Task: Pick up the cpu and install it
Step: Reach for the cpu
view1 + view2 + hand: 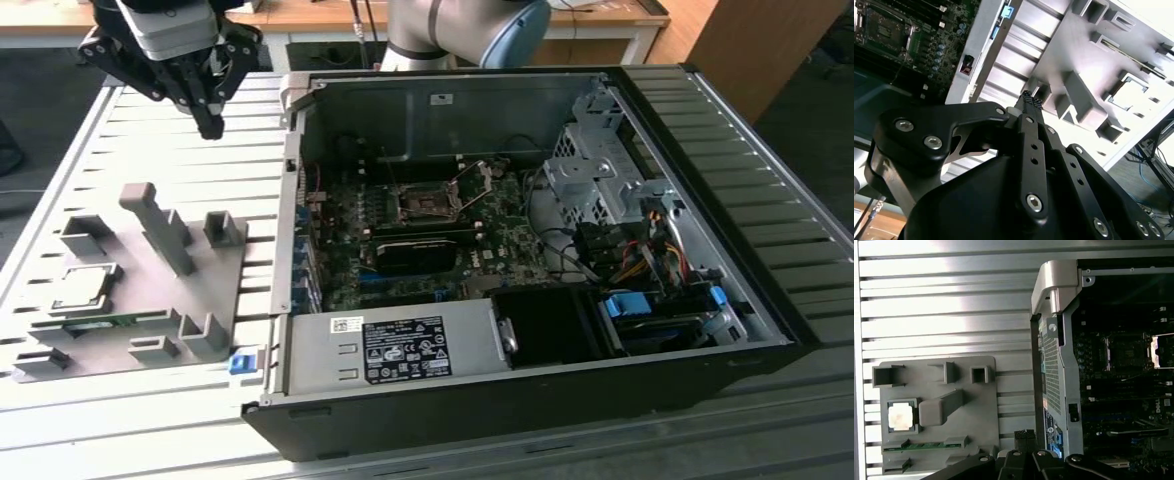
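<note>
Since the cpu [83, 288] is seen lying in its grey holder [981, 415] and the claw [210, 128] is closed on nothing, pickup and installation are judged undone.

We see the cpu [83, 287] with a bright, glossy metal top, seated in a matt grey plastic fixture [147, 290] at about eight o'clock from the computer case [441, 100] in the exterior view. The case is dull grey sheet metal inside. The ribbed table [80, 180] is satin metal. The gripper [1030, 101] looks matt black, its screws [1034, 202] shiny.
</note>
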`<state>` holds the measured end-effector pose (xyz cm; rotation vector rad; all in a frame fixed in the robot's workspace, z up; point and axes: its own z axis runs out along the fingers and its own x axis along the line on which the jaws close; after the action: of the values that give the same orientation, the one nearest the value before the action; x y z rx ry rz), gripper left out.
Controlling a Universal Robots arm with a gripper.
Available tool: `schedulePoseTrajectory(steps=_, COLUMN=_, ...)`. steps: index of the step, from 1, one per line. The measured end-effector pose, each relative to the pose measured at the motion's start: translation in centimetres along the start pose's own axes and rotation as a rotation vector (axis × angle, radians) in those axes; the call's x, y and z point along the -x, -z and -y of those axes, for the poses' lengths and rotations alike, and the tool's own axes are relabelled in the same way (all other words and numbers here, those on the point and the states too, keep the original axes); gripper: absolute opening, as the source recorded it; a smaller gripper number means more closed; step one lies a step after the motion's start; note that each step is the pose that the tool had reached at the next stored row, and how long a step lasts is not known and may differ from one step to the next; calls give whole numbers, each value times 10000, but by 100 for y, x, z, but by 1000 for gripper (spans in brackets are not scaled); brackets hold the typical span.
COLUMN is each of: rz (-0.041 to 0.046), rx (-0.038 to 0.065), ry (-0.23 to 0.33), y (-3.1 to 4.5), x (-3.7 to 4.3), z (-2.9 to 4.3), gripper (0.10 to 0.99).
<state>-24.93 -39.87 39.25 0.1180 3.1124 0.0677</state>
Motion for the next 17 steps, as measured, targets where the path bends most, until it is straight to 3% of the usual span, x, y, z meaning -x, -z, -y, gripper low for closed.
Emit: schedulePoseTrajectory(steps=17, rz=0, rx=-1, ry=0, y=4, x=-174, z=13, gripper=106)
